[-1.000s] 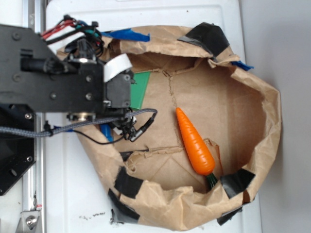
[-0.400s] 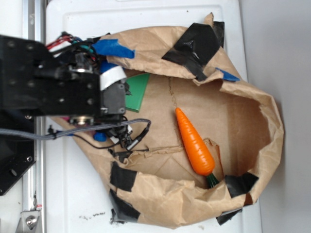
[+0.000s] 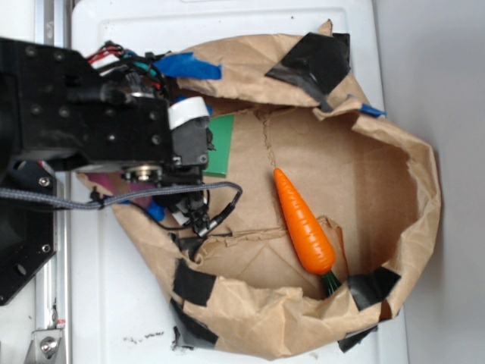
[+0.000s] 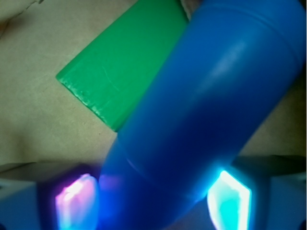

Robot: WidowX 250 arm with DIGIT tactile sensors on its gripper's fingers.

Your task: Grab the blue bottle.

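In the wrist view the blue bottle (image 4: pixel 211 110) fills most of the frame, lying diagonally with its lower end down between the two glowing fingertips (image 4: pixel 229 199) of the gripper (image 4: pixel 153 201). The jaws stand on either side of the bottle and appear pressed to its sides, grasping it, though the contact edges are blurred by the glow. Beside and behind the bottle lies the green block (image 4: pixel 122 62), flat on the brown paper (image 4: pixel 33 110).

From the exterior view the gripper (image 3: pixel 178 205) is hidden under the black arm (image 3: pixel 91 121), and only a sliver of the blue bottle (image 3: pixel 154 210) shows below the arm, just beside the green block (image 3: pixel 220 144). Both sit inside the crumpled paper bag (image 3: pixel 379 182), patched with black tape (image 3: pixel 314 61) and blue tape (image 3: pixel 189 67). The orange carrot (image 3: pixel 305 221) lies well apart from the green block, deeper in the bag. The bag rests on a white surface (image 3: pixel 227 19).
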